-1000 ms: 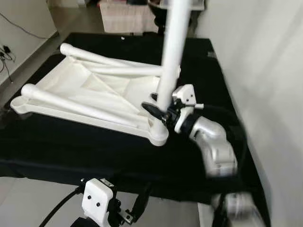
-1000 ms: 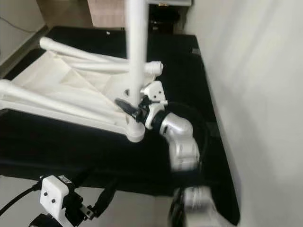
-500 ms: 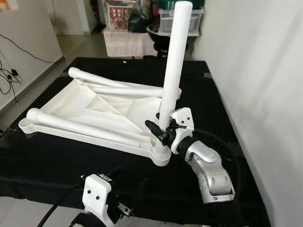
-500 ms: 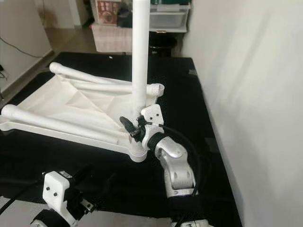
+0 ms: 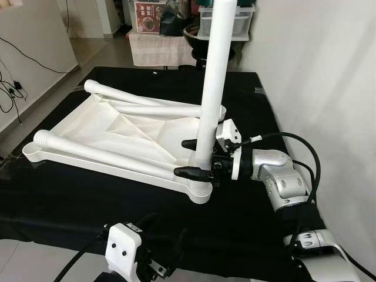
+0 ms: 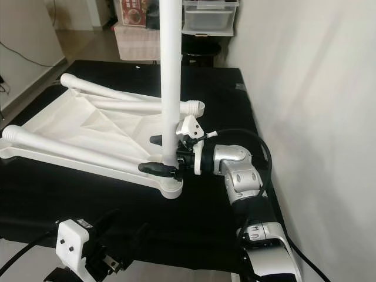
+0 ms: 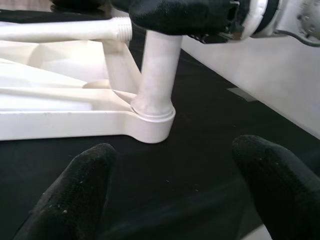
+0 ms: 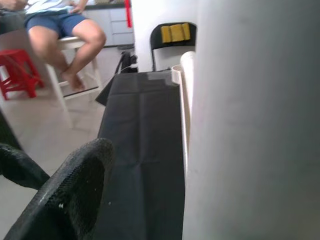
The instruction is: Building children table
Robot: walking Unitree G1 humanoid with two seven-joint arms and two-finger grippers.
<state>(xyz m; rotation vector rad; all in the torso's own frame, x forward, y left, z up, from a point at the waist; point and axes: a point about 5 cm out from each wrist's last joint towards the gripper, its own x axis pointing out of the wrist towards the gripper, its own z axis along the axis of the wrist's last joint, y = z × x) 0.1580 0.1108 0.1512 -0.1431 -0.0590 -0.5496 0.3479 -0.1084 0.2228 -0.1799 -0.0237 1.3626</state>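
The right gripper (image 5: 192, 157) has its two black fingers (image 5: 189, 172) spread, one on each side of the upright leg (image 5: 210, 88), low down just above the corner socket (image 5: 200, 191); half a second ago they sat tighter and tilted against the leg, and now they lie level and wider, so it looks as if the grip has eased, though whether the pads touch the leg I cannot tell for sure. The leg stands straight in that socket at the near corner of the upturned tabletop (image 5: 120, 129), which rests on the black cloth (image 5: 76, 200). Judging from this, the leg is seated and holding itself up. Three more legs (image 5: 103, 154) lie flat across the tabletop, waiting. The left gripper (image 7: 170, 195), fingers apart and empty, hovers low in front of the socket. In the right wrist view a person (image 8: 65, 35) sits on a stool beyond the cloth.
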